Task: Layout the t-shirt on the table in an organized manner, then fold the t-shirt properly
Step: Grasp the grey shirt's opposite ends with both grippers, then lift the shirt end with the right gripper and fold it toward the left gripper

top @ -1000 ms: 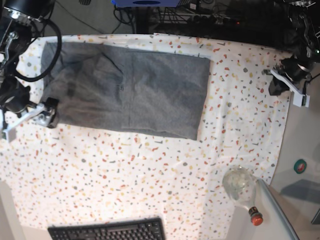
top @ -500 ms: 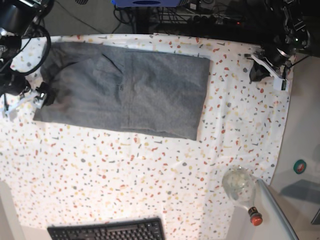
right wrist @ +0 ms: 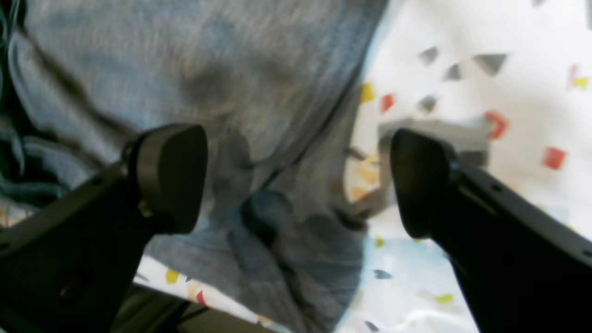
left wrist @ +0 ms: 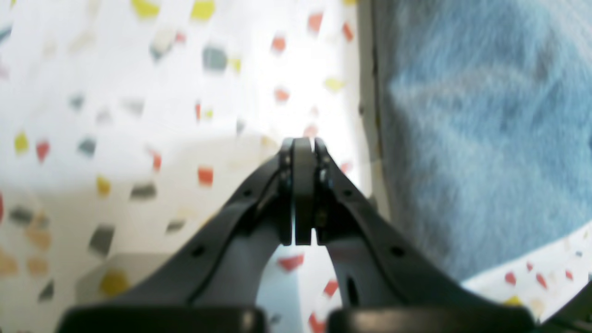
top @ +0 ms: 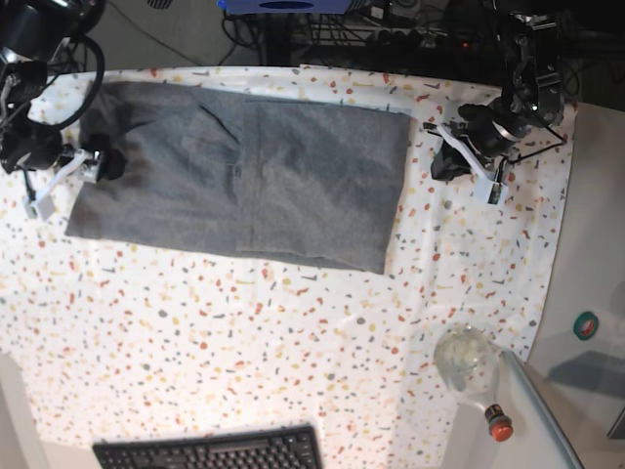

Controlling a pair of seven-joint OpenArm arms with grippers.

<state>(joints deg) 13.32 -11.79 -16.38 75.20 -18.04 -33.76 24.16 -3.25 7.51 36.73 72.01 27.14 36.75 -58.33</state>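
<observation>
— Fingers first: how do the two grippers stand?

— Left gripper (left wrist: pixel 303 194) has its pads pressed flat together with nothing between them. It hangs over bare speckled cloth, and the t-shirt (left wrist: pixel 481 138) edge lies just beside the fingertips, off to one side in the left wrist view. Right gripper (right wrist: pixel 296 180) is spread wide and empty: one fingertip (right wrist: pixel 169 178) sits over grey fabric, the other over the table (right wrist: pixel 508 92), so the shirt's edge runs through the gap between them.

— And the shirt overall?

— In the base view the t-shirt (top: pixel 244 176) lies as a broad flat rectangle toward the far side of the table (top: pixel 293 362), already doubled in on itself, with some bunching beneath the right gripper (top: pixel 93 164) at one short end. The left gripper (top: pixel 451 161) is near the opposite short end, apart from the cloth.

— How would it handle?

— I'd judge it light, soft and limp. It will sag and drag rather than hold shape, so pinch at a corner or hem edge, catching all layers.

— Arm poses?

— Both wrists are angled down toward the table from opposite ends. The right looks poised to close on that rumpled edge; the left would need to part its fingers before taking anything.
</observation>
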